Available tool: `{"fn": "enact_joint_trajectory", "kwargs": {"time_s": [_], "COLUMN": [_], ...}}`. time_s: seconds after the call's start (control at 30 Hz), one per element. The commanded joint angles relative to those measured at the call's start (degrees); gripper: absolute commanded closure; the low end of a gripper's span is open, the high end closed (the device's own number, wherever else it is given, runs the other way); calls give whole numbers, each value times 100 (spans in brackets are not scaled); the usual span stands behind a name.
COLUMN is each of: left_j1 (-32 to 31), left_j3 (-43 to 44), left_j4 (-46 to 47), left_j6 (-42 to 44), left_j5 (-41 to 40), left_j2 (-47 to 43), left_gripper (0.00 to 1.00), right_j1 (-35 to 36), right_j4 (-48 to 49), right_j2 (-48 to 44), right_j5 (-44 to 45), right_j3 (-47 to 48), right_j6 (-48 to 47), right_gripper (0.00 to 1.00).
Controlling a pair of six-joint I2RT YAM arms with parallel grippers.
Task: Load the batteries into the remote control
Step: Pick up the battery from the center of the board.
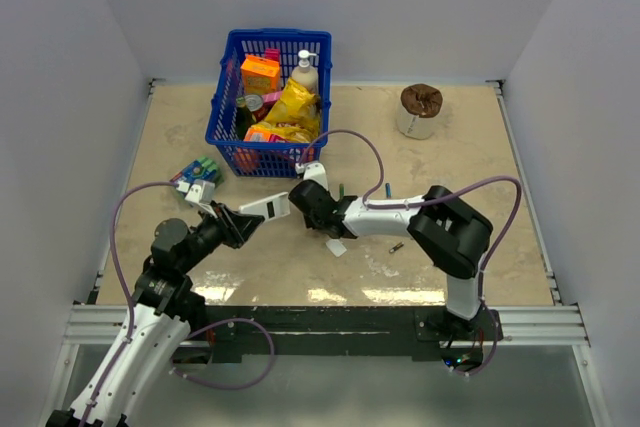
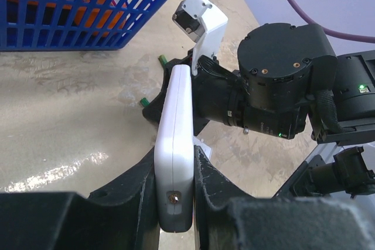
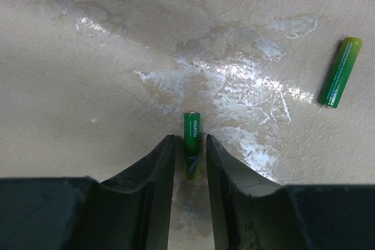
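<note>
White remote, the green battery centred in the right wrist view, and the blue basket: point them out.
white remote (image 2: 174, 162), left wrist view, its narrow side edge.
green battery (image 3: 192, 140), right wrist view, mid-body.
blue basket (image 1: 260, 159), top external view, its near wall.

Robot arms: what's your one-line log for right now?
left gripper: shut on remote control | right gripper: green battery between jaws | spare battery: on table

Basket (image 1: 262, 159) at the tabletop's (image 1: 480, 207) far left, roll (image 1: 420, 110) at far right, pack (image 1: 195, 172) just left of the basket's front. Before the basket, remote control (image 2: 174, 144) on edge in the left claw (image 2: 174, 165), right claw (image 3: 190, 140) just beyond its far end. Battery (image 3: 191, 130) between the right claw's jaws, second battery (image 3: 337, 73) well apart, rightward in the wrist view.
</note>
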Motion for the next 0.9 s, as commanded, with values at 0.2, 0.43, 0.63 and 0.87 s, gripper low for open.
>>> {"fn": "enact_joint_trajectory", "kwargs": {"time_s": [0.2,0.43,0.63,0.87], "left_j1": [-22,-22,-22,-21], "left_j3": [170,144,74,-199], "left_j4": [81,178,458,1530], "left_j6": [108,99,11,-481], "left_j5": [-56,6,137,524], "left_j2": [-59,72,204,529], "left_gripper": [100,100,100,100], "right_j1": [31,31,31,31], "right_j4": [-249,-513,-592,38], "right_j2": [243,-64,-1116,-2681], "right_j5": [268,189,-31,-338], "right_j3": [428,358,-55,-477], "right_j6": [-132,-106,8,-27], "right_gripper": [70,93,100,100]}}
